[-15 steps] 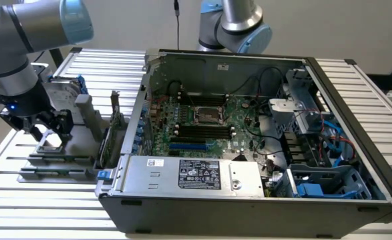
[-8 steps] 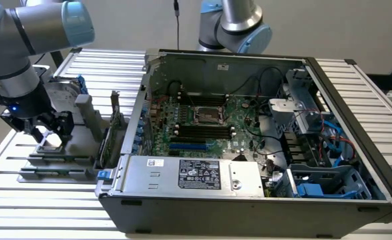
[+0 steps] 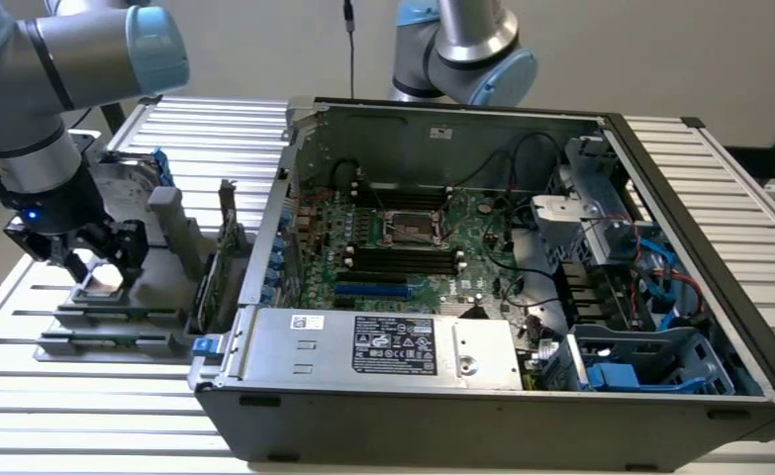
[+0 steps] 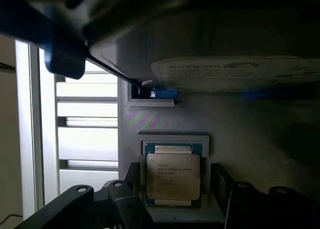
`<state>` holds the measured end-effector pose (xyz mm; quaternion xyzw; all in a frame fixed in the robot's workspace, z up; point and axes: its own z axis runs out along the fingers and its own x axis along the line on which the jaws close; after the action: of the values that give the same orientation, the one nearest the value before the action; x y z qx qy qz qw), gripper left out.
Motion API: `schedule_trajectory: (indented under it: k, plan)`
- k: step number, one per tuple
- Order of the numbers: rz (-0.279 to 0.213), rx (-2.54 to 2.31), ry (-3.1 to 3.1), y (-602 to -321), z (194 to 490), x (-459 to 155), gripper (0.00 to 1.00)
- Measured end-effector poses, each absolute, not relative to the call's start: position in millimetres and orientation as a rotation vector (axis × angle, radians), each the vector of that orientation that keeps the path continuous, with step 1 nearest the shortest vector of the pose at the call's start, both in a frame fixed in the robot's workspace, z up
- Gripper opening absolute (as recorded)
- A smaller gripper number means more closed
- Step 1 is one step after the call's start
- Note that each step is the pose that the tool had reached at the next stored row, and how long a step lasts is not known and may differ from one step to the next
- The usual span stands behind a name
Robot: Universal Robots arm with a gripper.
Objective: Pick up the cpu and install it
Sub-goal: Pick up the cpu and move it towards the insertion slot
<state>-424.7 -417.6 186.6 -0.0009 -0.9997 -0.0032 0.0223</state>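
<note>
The cpu (image 4: 173, 175), a small flat square chip with a dull silver top, lies in a recess of the grey parts holder (image 3: 162, 272) at the exterior view's left. My gripper (image 3: 97, 265) hangs just over it, open, with one dark finger on each side of the chip (image 4: 131, 175). In the wrist view the chip sits between the fingers, apart from both. In the open computer case (image 3: 493, 247) the motherboard's square socket (image 3: 407, 230) lies near the middle, with nothing in it.
A silver hard drive with blue brackets (image 4: 225, 74) stands in the holder close behind the cpu. Upright cards (image 3: 222, 252) stand between the holder and the case wall. A second robot arm (image 3: 460, 49) rises behind the case. The slatted table (image 3: 83, 386) lies around everything.
</note>
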Motion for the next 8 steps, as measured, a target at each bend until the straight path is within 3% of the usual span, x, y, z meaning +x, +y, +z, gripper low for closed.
schedule_trajectory:
  k: [8]
  plan:
    - [-0.001,-0.002,-3.097,-417.4,185.1,-425.5,0.67]
